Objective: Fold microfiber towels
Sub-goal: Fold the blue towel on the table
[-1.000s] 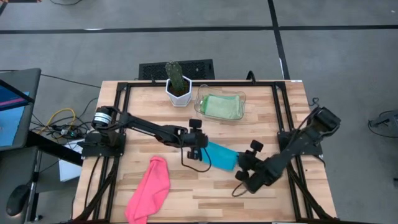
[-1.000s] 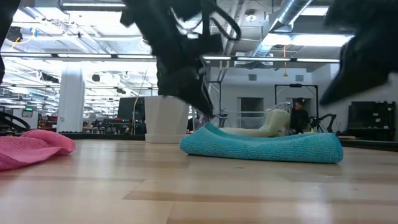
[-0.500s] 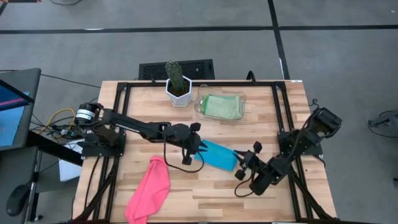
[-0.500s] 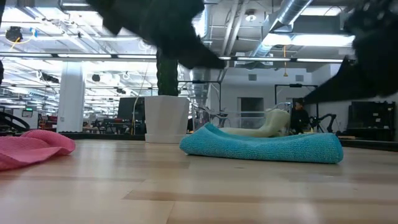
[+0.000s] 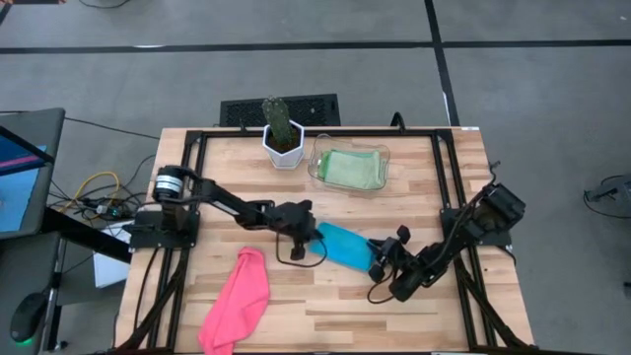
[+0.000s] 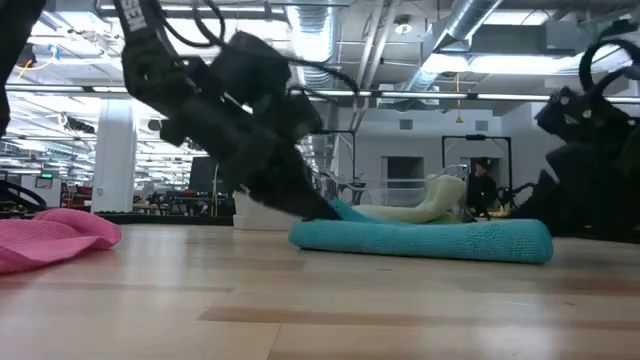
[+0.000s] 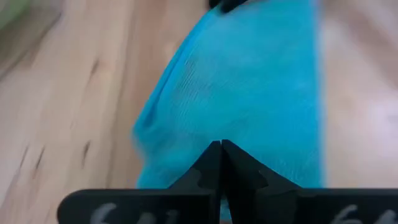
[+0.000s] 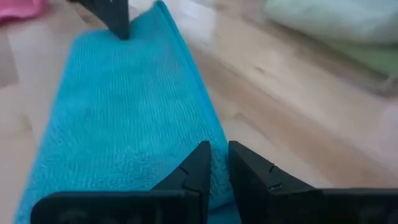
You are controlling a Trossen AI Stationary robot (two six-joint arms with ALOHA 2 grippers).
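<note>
Both grippers sit at opposite ends of the folded turquoise towel [image 5: 345, 245] in the middle of the slatted wooden table [image 5: 325, 306].

The left gripper [image 5: 314, 237] has its 2 dark fingers pressed together at the towel's near corner, pinching its edge as far as I can see in the left wrist view, where the tips meet over the fuzzy blue nap. The right gripper [image 5: 377, 259] rests at the other end, jaws drawn to a narrow slot around the towel's doubled hem. The cloth lies as a flat, plump oblong with a fine looped weave. A hot pink towel [image 5: 237, 301] lies crumpled in a long heap near the table's front left. A light green towel [image 5: 352, 169] sits folded in the clear plastic tray [image 5: 317, 151], beside a white faceted pot holding a cactus [image 5: 280, 129].
</note>
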